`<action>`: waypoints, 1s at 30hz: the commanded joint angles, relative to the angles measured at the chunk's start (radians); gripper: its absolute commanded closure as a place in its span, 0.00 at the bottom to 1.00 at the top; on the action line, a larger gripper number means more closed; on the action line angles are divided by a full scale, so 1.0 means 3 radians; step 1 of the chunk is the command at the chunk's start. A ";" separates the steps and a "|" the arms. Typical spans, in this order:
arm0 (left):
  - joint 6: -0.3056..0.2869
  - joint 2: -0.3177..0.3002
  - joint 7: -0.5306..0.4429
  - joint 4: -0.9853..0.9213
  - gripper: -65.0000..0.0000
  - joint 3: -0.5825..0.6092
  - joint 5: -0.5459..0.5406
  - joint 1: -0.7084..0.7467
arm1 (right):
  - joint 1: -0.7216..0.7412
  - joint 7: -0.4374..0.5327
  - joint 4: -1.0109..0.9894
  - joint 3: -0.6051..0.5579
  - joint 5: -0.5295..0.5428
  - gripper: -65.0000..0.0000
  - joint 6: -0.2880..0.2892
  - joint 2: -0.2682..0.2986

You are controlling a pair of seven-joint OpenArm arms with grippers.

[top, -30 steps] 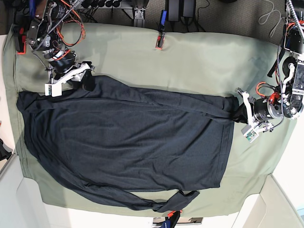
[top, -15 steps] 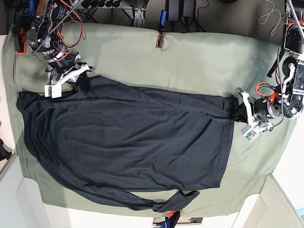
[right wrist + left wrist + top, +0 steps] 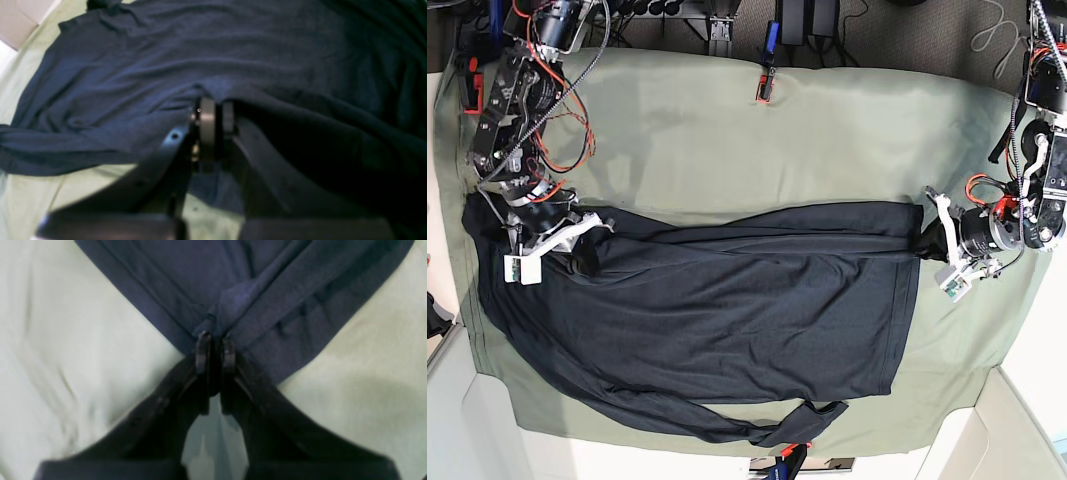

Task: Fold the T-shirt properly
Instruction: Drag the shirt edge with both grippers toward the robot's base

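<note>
The dark navy T-shirt [image 3: 727,310] lies spread across the olive-green table cloth, with one sleeve trailing toward the front edge. In the base view my right gripper [image 3: 585,243] is at the shirt's left end, shut on a pinch of its fabric. The right wrist view shows the same gripper [image 3: 215,111] with cloth bunched over its tips and the T-shirt [image 3: 233,50] filling most of the frame. My left gripper [image 3: 930,236] is at the right end, shut on the hem corner. In the left wrist view that gripper [image 3: 215,343] pinches the pointed corner of the T-shirt [image 3: 267,280].
The green table cloth [image 3: 827,130] covers the table. A red clamp [image 3: 764,90] holds it at the back edge, another clamp [image 3: 787,462] at the front. Pale box walls [image 3: 987,440] stand at the front corners. Loose cables hang by the right arm [image 3: 527,90].
My right gripper has moved from the back left toward the front, dragging the shirt's back edge with it and laying a fold along the top. The left gripper has stayed put.
</note>
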 commanded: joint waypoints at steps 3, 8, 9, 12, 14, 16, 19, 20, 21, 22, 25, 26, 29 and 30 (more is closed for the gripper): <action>-0.0005 -0.0072 -0.0071 0.0041 0.92 -0.0036 0.0027 -0.0070 | 0.0177 0.0085 -0.0211 0.0004 0.0043 1.00 0.0009 0.0053; -0.0005 -0.0072 -0.0329 -0.0017 0.70 -0.0036 0.0207 -0.0079 | 0.0318 0.0178 -0.0552 0.0004 0.0043 0.99 0.0006 0.0103; -0.0005 -0.0071 -0.0371 -0.0060 0.64 -0.0034 0.0212 -0.0084 | 0.0336 0.0182 -0.0582 0.0004 0.0043 0.88 0.0001 0.0102; -0.0005 -0.0013 -0.0401 -0.0249 0.51 -0.0036 0.0197 -0.0142 | 0.0343 0.0181 -0.0600 0.0004 0.0050 0.59 -0.0017 0.0102; -0.0005 0.0010 -0.0125 -0.0341 0.50 -0.0036 0.0013 -0.0196 | 0.0342 0.0052 -0.0565 0.0004 0.0095 0.54 -0.0014 0.0111; -0.0005 -0.0003 0.0327 -0.0331 0.50 -0.0043 -0.0488 -0.0248 | 0.0332 0.0005 -0.0460 0.0004 0.0159 0.54 -0.0013 0.0112; -0.0005 -0.0100 0.0518 -0.0131 0.50 -0.0137 -0.1225 -0.0206 | 0.0314 -0.0120 -0.0177 0.0004 0.0175 0.54 -0.0013 0.0126; -0.0005 -0.0135 0.0573 -0.0050 0.50 -0.0209 -0.1320 -0.0172 | 0.0286 -0.0219 -0.0055 0.0004 0.0191 0.54 -0.0014 0.0149; -0.0005 -0.0161 0.0638 0.0029 0.50 -0.0291 -0.1383 -0.0134 | 0.0234 -0.0303 0.0075 0.0004 0.0231 0.54 -0.0013 0.0179; -0.0005 -0.0186 0.0701 0.0081 0.50 -0.0381 -0.1447 -0.0095 | 0.0160 -0.0343 0.0201 0.0005 0.0262 0.54 -0.0014 0.0217; -0.0005 -0.0205 0.0886 0.0099 0.50 -0.0587 -0.1649 -0.0051 | -0.0050 -0.0352 0.0446 0.0050 0.0286 0.54 -0.0032 0.0309; -0.0005 -0.0205 0.0968 0.0098 0.50 -0.0623 -0.1732 -0.0052 | -0.0098 -0.0356 0.0476 0.0081 0.0285 0.54 -0.0052 0.0333; -0.0005 -0.0205 0.1169 0.0098 0.50 -0.0656 -0.2078 -0.0037 | -0.0198 -0.0384 0.0482 0.0266 0.0303 0.54 -0.0057 0.0374; -0.0005 -0.0205 0.1184 0.0098 0.50 -0.0656 -0.2122 -0.0001 | -0.0249 -0.0390 0.0483 0.0352 0.0333 0.54 -0.0076 0.0387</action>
